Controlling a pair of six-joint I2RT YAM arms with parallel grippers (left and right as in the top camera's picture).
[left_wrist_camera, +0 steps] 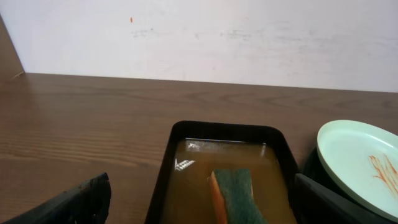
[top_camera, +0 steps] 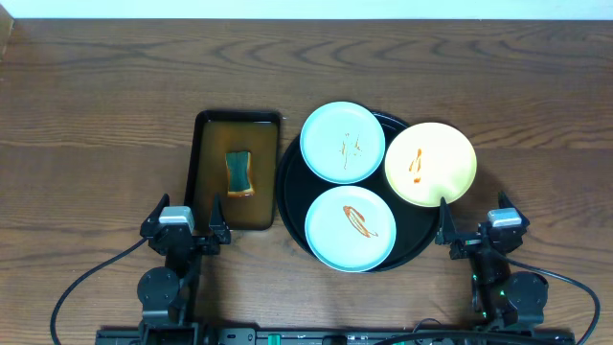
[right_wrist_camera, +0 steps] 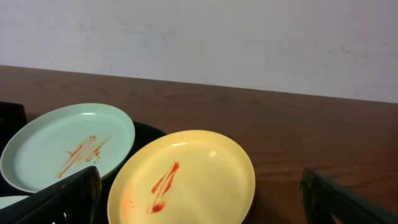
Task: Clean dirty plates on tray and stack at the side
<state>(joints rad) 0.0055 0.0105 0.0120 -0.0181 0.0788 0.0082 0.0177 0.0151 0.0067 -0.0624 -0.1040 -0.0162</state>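
Note:
A round black tray (top_camera: 287,182) holds three dirty plates. A mint-blue plate (top_camera: 342,142) sits at its back, also in the left wrist view (left_wrist_camera: 360,158) and the right wrist view (right_wrist_camera: 68,144). A second mint-blue plate (top_camera: 351,228) with a sauce squiggle sits at the front. A pale yellow plate (top_camera: 431,163) with a red streak overhangs the right rim, close in the right wrist view (right_wrist_camera: 186,180). My left gripper (top_camera: 189,233) is open and empty near the table's front edge. My right gripper (top_camera: 474,233) is open and empty, just in front of the yellow plate.
A rectangular dark tray (top_camera: 206,172) of brownish liquid stands left of the round tray, with a green-and-orange sponge (top_camera: 239,172) lying in it; both show in the left wrist view (left_wrist_camera: 236,193). A pale wall runs behind the wooden table.

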